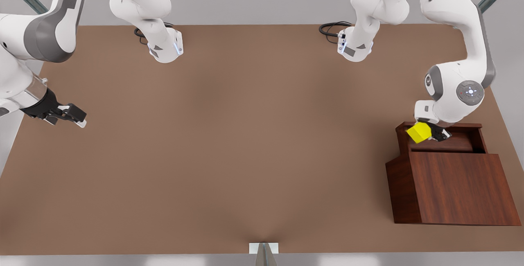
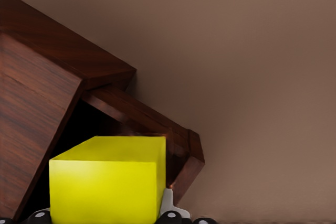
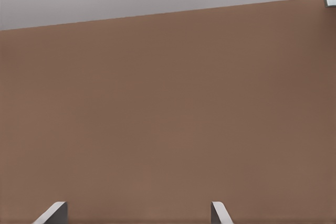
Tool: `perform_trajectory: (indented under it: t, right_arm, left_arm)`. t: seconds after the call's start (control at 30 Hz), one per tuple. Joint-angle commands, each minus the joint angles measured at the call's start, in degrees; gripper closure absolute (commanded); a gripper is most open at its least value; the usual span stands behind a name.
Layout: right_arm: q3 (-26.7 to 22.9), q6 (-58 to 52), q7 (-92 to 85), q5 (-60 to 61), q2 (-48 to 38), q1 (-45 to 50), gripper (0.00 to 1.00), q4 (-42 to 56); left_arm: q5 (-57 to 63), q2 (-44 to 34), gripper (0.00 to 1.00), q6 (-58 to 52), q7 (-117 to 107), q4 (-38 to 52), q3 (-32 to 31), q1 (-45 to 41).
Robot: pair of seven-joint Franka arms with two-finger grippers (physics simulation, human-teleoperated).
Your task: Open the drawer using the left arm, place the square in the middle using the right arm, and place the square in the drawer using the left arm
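Left gripper (image 1: 434,133) clamped on square (image 1: 418,132) over open drawer (image 1: 444,143) — rigid, light, flat faces; right gripper (image 1: 70,115) released — idle.

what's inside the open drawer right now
Its wooden floor looks bare. The yellow cube is not in yet: the left end effector holds it over the drawer. The part under the cabinet top is hidden.

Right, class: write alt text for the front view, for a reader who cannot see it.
The left gripper holds the yellow square over the open drawer of a dark wood cabinet at the front view's right. The right gripper waits open above the brown table at the view's left.
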Motion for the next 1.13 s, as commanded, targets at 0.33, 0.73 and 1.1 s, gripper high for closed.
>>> perform_trajectory:
  t: [0.33,0.73,1.1]
  right_arm:
    - [0.0,0.0,0.0,0.0,0.0,0.1,0.00,0.0]
    - [0.0,0.0,0.0,0.0,0.1,0.2,0.00,0.0]
    - [0.0,0.0,0.0,0.0,0.1,0.1,0.00,0.0]
  left_arm:
    - [-5.1,3.7,0.31,3.7,9.5,0.5,0.0,4.1]
    - [-8.2,3.7,0.00,-3.5,-7.6,7.1,-0.7,3.6]
    - [2.0,0.2,0.00,-16.9,-64.3,26.6,-50.4,36.2]
